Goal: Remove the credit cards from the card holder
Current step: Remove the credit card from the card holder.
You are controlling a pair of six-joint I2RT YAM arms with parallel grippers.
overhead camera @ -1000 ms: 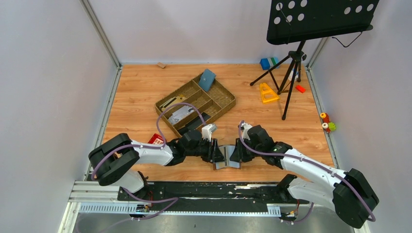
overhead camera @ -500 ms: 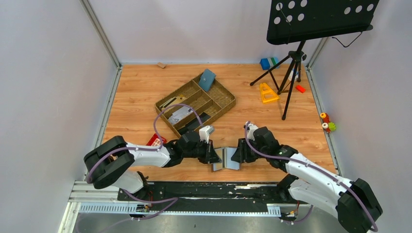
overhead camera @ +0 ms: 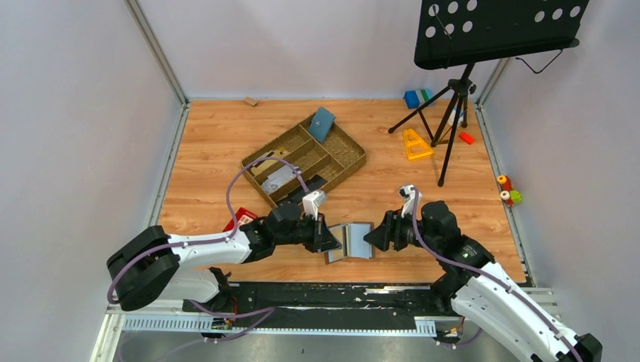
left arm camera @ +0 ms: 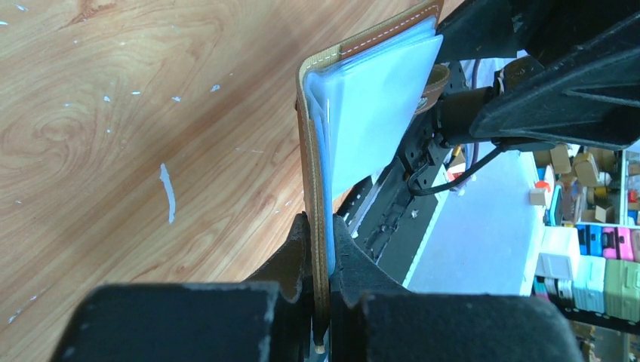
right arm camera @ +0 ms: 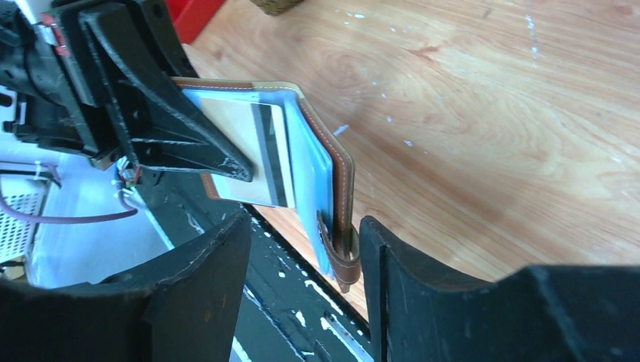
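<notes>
Card holder (overhead camera: 351, 243) hangs open at the near edge of the table (overhead camera: 211, 143), around 6 o'clock in my top view, between the two arms. My left gripper (overhead camera: 330, 243) comes in from 9 o'clock and is clamped tight on the holder's brown cover. On the left wrist camera the cover's edge is pinched between the fingers (left arm camera: 298, 253), and the clear sleeves (left arm camera: 377, 105) fan out beyond them.

My right gripper (overhead camera: 371, 238) faces it from 3 o'clock with its jaws apart. On the right wrist camera the other cover and the closing tab (right arm camera: 343, 264) sit between the fingers, close to one of them, and I cannot tell whether they touch. I see a pale card (right arm camera: 253, 154) with a dark stripe inside a sleeve. At about 11 o'clock from the holder stands a compartment tray (overhead camera: 343, 162), with a teal pouch (overhead camera: 322, 123) at its far end.
</notes>
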